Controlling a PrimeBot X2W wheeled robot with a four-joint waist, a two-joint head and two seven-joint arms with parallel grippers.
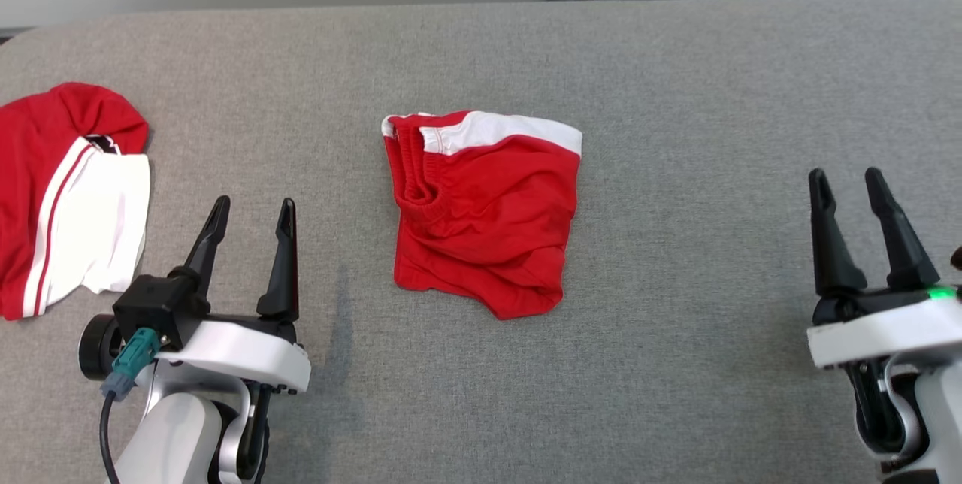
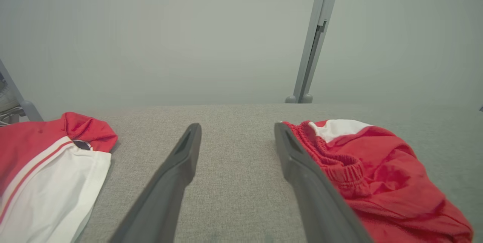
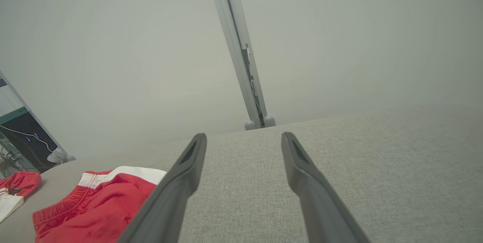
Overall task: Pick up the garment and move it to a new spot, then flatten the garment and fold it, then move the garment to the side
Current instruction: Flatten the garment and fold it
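Head view: the red garment (image 1: pixel 485 221) with its white band lies folded mid-tabletop (image 1: pixel 676 93), between my two tools. My left tool (image 1: pixel 254 204) hovers to its lower left, fingers spread, holding nothing. My right tool (image 1: pixel 845 174) sits well apart at the far right, also spread and empty. A second garment (image 1: pixel 68 198), red and white, lies at the left edge.

Left wrist view: my left tool (image 2: pixel 237 126) gapes over bare tabletop, the garment (image 2: pixel 377 167) right beside its right-hand finger, the second garment (image 2: pixel 45 160) off left.

Right wrist view: my right tool (image 3: pixel 244 136) stands open over bare tabletop, the garment (image 3: pixel 102 205) at lower left.
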